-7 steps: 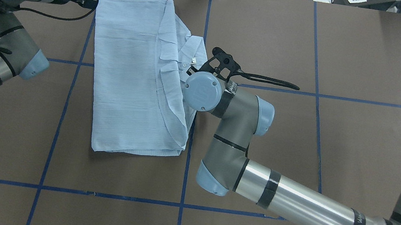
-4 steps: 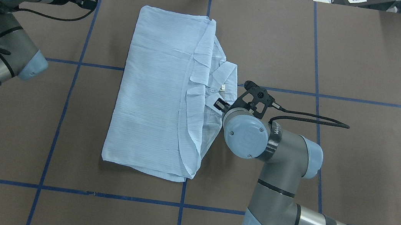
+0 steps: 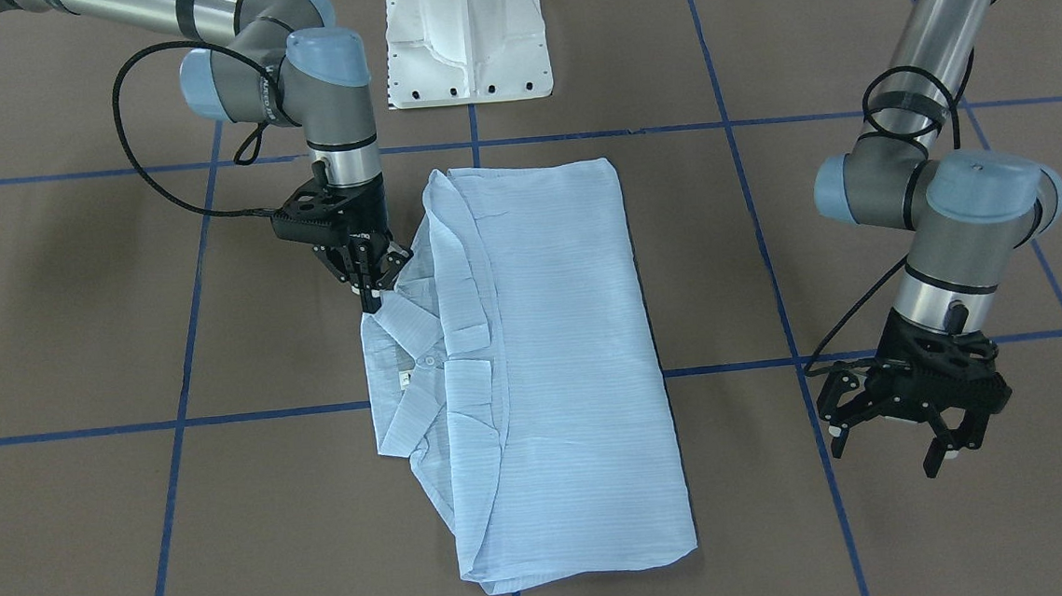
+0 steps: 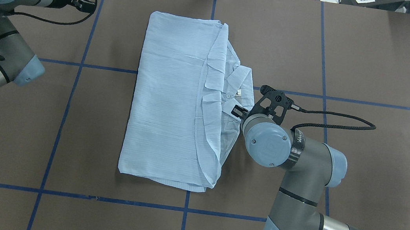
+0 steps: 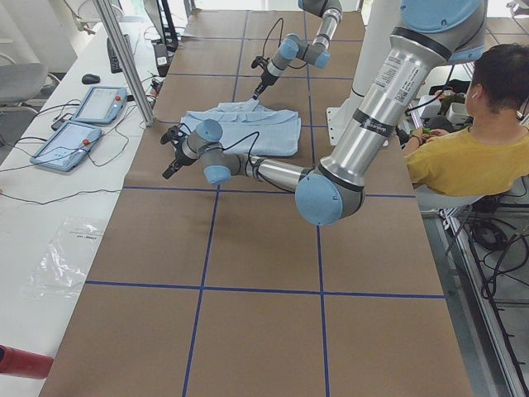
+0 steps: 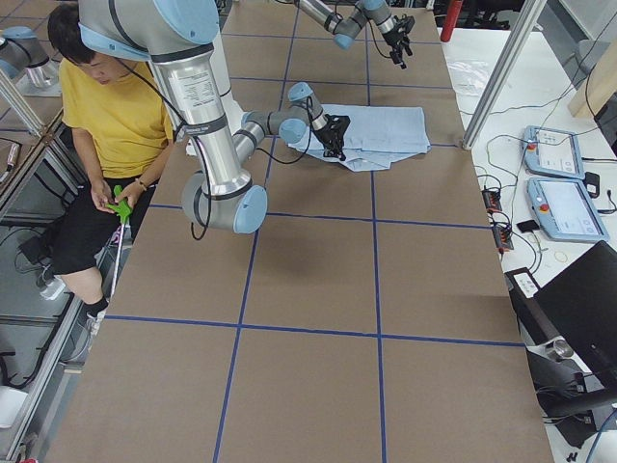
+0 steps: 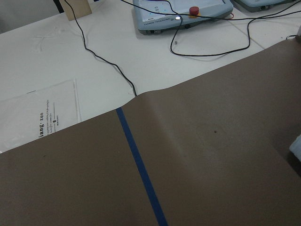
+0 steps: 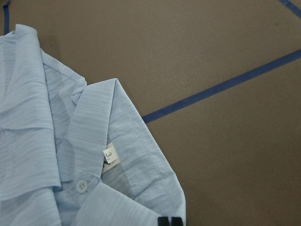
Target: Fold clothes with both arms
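While the folded light-blue shirt (image 4: 171,98) lay flat at the middle of the brown worktop (image 4: 375,54), collar (image 4: 242,79) toward my right arm's side, my right fingers (image 3: 367,283) were pinched together on its edge just beside that collar. My left fingers (image 3: 934,452) hung spread wide, well apart from the cloth.

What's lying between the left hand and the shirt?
Only bare brown table cover crossed by one blue tape line separates the left hand from the shirt; the overhead view shows it.

Brown table (image 4: 375,54); seated person (image 5: 459,161); white pedestal (image 3: 466,41)
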Tool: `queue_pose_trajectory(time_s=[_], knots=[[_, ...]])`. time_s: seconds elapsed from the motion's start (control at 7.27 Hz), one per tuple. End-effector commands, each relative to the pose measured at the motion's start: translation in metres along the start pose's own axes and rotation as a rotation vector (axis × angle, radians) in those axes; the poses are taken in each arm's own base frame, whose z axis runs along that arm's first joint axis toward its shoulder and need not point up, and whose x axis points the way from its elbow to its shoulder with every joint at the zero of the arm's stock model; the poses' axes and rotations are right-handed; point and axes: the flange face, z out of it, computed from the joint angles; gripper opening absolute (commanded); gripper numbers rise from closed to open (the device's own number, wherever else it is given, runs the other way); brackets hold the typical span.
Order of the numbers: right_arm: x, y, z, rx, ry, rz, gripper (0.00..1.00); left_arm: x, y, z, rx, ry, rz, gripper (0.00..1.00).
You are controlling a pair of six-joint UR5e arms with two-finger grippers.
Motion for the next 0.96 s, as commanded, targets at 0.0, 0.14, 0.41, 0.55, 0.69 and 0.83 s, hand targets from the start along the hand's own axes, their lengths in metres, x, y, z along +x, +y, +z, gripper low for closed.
queue_pose_trajectory(time_s=[0.0,0.14,0.41,0.55,0.69,0.83], knots=[[-0.006,-0.030,-0.006,-0.045,-0.004,-0.075,1.00,0.003,0.003,0.000,-0.023,0.035,0.000,1.00],[-0.009,-0.046,-0.009,-0.124,-0.013,-0.155,1.00,0.002,0.004,0.000,-0.025,0.034,0.003,1.00],[-0.065,-0.029,-0.040,-0.165,0.002,-0.269,1.00,0.002,0.005,0.000,-0.029,0.035,0.010,1.00],[-0.084,-0.005,-0.054,-0.213,0.030,-0.377,1.00,0.001,0.004,0.000,-0.028,0.034,0.010,1.00],[-0.088,0.029,-0.060,-0.270,0.065,-0.456,0.97,0.001,0.004,0.000,-0.028,0.034,0.010,1.00],[-0.092,0.058,-0.068,-0.309,0.110,-0.553,0.89,-0.002,0.009,0.001,-0.033,0.030,0.008,1.00]])
